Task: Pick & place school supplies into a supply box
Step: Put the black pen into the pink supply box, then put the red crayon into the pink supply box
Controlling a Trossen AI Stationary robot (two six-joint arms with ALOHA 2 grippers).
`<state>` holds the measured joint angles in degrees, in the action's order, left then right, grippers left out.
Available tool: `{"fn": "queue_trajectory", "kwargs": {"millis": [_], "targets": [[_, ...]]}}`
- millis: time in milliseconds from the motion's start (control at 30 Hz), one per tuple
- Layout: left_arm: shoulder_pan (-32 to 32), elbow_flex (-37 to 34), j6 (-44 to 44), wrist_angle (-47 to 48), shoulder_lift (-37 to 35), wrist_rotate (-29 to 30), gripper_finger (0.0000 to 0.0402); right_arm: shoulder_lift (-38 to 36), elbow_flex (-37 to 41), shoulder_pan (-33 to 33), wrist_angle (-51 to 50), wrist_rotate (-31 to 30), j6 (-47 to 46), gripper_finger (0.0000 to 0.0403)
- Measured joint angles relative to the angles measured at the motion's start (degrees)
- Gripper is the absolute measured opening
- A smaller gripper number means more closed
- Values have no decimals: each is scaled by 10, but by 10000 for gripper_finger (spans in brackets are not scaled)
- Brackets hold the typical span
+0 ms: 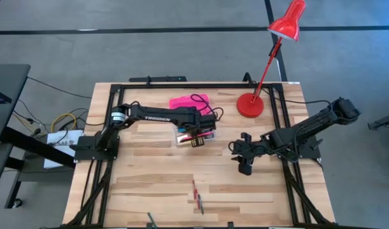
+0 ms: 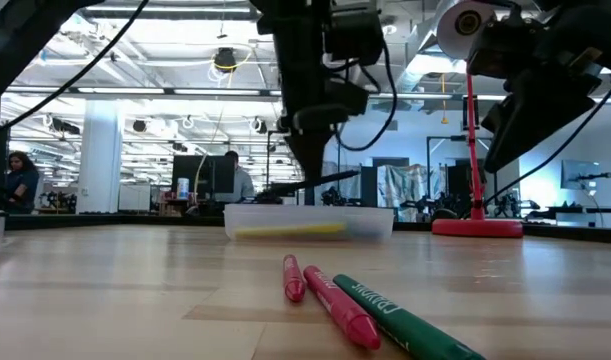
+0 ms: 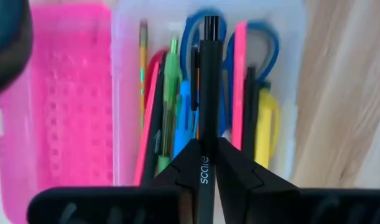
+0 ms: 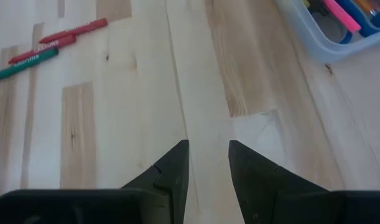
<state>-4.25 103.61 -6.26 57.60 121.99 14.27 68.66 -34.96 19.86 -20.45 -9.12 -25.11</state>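
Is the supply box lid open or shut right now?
Open. In the left wrist view the pink lid lies flat beside the clear base, whose pens and scissors show uncovered below the black pen in the left end effector.

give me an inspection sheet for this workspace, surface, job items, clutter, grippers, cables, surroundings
Surface: pale wooden plank table in a black frame.
Job's things: clear plastic supply box with its pink textured lid open, holding pens, markers and blue-handled scissors; two red crayons, one green crayon and another green stick lie loose on the table.
Clutter: red desk lamp at the table's far side.
Grippers: left gripper over the box, shut on a slim black pen; right gripper open, above bare wood.
Cables: black cable over the lid; yellow cable off the table's left.
Surroundings: grey floor, open hall with people seated in the distance.
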Motion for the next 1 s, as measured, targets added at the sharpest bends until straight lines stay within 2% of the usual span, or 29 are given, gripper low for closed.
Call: {"fn": "queue_trajectory", "kwargs": {"millis": [133, 367, 533, 700, 800, 1000], "targets": [[-18, -2, 4, 21, 0, -13, 42, 0, 0, 0, 0, 0, -19, 107], [-36, -7, 15, 32, 0, -75, 111, 0, 0, -2, 3, 0, -19, 107], [-37, -7, 28, 32, 0, -95, 146, 0, 0, -11, 9, -1, -18, 107], [-34, -7, 2, 48, -33, -123, 157, 0, -8, -11, 55, 24, 63, 107], [-22, -7, -28, 48, -77, -113, 156, 0, -26, -7, 61, 38, 123, 107], [37, -7, -103, 83, -166, -13, 151, 0, -54, -15, 60, 53, 243, 107]]}}
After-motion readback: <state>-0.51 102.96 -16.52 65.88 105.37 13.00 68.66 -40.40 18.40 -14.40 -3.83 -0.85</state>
